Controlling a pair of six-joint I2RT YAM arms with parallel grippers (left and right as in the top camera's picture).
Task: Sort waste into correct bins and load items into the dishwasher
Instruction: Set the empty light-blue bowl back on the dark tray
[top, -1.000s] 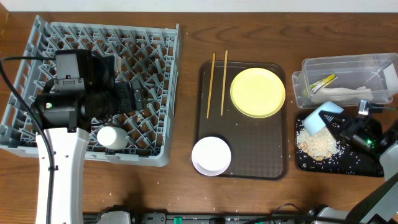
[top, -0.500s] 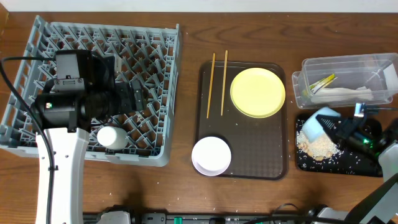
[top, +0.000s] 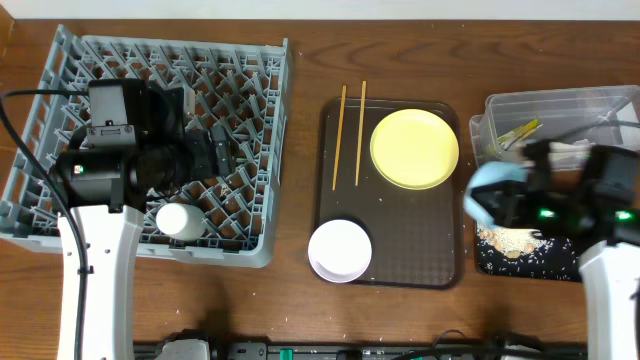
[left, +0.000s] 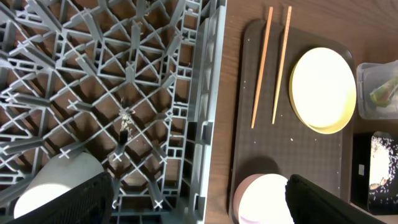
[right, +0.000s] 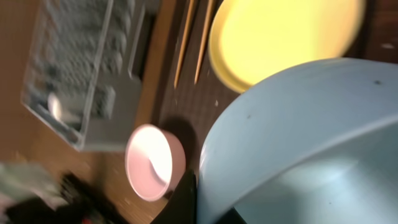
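Observation:
My right gripper (top: 512, 196) is shut on the small light blue bowl (top: 488, 192) and holds it tilted above the gap between the brown serving tray and the black tray (top: 560, 262). The bowl fills much of the right half of the right wrist view (right: 298, 137). Rice scraps (top: 508, 238) lie on the black tray. The clear tub (top: 560, 105) holds the green-and-orange wrapper (top: 516, 133); my right arm mostly hides the napkin. The yellow plate (top: 414, 148), white bowl (top: 340, 250) and two chopsticks (top: 340, 135) lie on the serving tray. My left gripper (left: 199, 199) is open and empty over the grey dish rack (top: 60, 60).
The brown serving tray (top: 440, 265) sits between the rack and the bins. A white rounded item (top: 173, 218) lies in the rack's front part and also shows in the left wrist view (left: 50, 186). A few rice grains are scattered on the wooden table near the serving tray.
My right gripper has swung left with the blue bowl, from over the black tray towards the serving tray's right edge. The rice pile stays on the black tray. The left arm has not moved.

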